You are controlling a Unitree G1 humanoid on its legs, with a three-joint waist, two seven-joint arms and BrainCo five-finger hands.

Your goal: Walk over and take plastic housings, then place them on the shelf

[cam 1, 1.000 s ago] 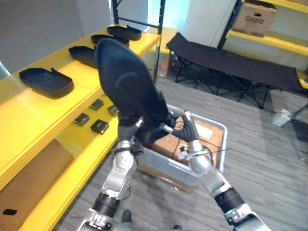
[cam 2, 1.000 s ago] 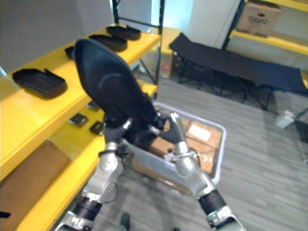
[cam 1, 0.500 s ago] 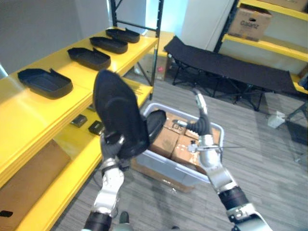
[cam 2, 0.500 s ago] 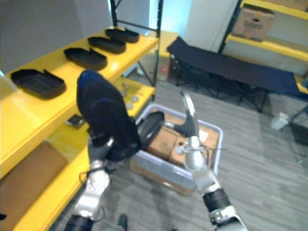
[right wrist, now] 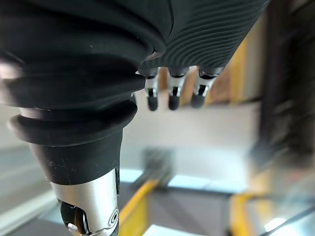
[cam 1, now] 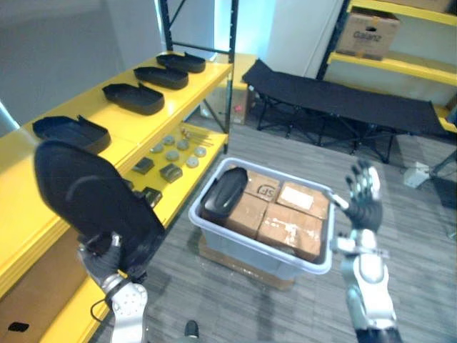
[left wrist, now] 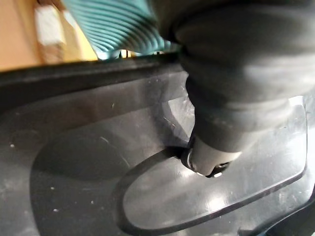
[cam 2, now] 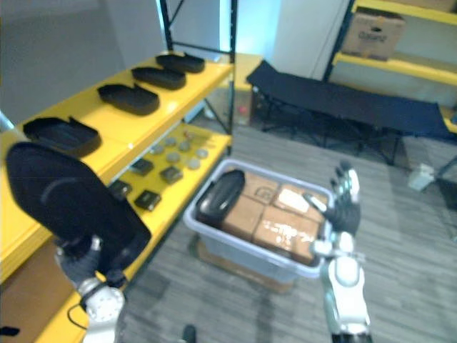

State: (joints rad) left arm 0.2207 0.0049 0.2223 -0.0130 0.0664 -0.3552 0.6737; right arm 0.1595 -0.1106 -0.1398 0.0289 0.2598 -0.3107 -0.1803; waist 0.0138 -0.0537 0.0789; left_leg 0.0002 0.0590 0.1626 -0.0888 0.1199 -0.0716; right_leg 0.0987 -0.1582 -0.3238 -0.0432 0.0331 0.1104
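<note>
A large black plastic housing (cam 1: 93,204) stands tilted at the lower left, in front of the yellow shelf (cam 1: 132,127). My left hand (cam 1: 107,259) grips its lower edge, and in the left wrist view the thumb (left wrist: 214,147) presses on the housing's inner face (left wrist: 88,182). My right hand (cam 1: 363,204) is raised over the right end of the grey bin (cam 1: 250,250), its fingers (right wrist: 170,93) straight and holding nothing. A second black housing (cam 1: 224,191) lies in the bin on cardboard boxes (cam 1: 285,221). Several housings (cam 1: 71,130) sit along the shelf top.
Small dark and round parts (cam 1: 168,163) lie on the lower shelf level. A black shelf post (cam 1: 232,64) stands behind the bin. A black folding cot (cam 1: 343,100) is at the back. A cardboard box (cam 1: 366,32) rests on the right-hand shelving.
My left hand has swung the housing from above the bin down and left toward the shelf. My right hand has let go of it and moved right, opening. The view has barely shifted.
</note>
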